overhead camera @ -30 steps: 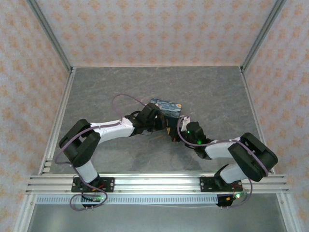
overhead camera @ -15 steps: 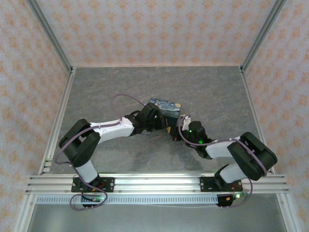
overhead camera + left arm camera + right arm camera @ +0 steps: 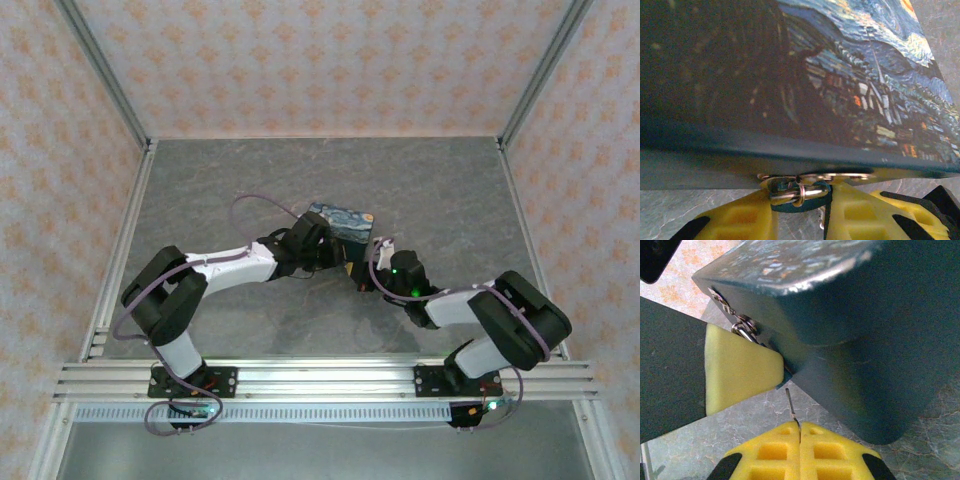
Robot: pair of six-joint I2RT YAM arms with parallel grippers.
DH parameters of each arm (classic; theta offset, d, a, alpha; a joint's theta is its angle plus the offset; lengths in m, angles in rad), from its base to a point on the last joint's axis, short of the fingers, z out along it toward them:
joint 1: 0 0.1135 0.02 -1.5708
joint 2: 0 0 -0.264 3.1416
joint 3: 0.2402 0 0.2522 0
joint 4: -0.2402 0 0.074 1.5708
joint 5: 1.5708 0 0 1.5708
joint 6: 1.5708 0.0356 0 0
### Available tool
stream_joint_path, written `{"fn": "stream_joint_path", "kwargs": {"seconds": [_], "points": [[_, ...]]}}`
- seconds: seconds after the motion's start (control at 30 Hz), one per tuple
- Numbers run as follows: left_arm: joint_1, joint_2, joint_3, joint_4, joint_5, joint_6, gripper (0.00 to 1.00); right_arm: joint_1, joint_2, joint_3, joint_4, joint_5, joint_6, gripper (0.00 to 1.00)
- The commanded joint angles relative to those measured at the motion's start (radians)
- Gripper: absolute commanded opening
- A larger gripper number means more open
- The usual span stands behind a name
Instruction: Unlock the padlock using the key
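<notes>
Right wrist, one key [image 3: 790, 406] in fingers [image 3: 771, 450]; one padlock [image 3: 799, 194], one tin [image 3: 855, 340]

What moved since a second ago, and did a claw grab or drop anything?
Almost nothing. The right arm's big black joint crept slightly to the left. Nothing was grabbed or dropped. The right claw stays shut on the thin silvery key. The left claw stays clamped on the small dark padlock at the front of the dark blue starry-night tin box.
</notes>
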Motion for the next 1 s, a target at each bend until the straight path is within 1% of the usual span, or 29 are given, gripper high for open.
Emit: {"fn": "stream_joint_path", "kwargs": {"seconds": [0.0, 0.4, 0.97], "points": [[0.009, -0.053, 0.039, -0.015, -0.012, -0.002, 0.26, -0.006, 0.013, -0.002, 0.052, -0.001, -0.005, 0.0], [0.011, -0.053, 0.039, -0.019, -0.017, 0.0, 0.26, -0.007, 0.044, 0.012, 0.08, -0.036, -0.004, 0.0], [0.011, -0.054, 0.038, -0.027, -0.025, 0.006, 0.26, -0.007, 0.031, 0.004, 0.109, -0.038, -0.001, 0.0]]}}
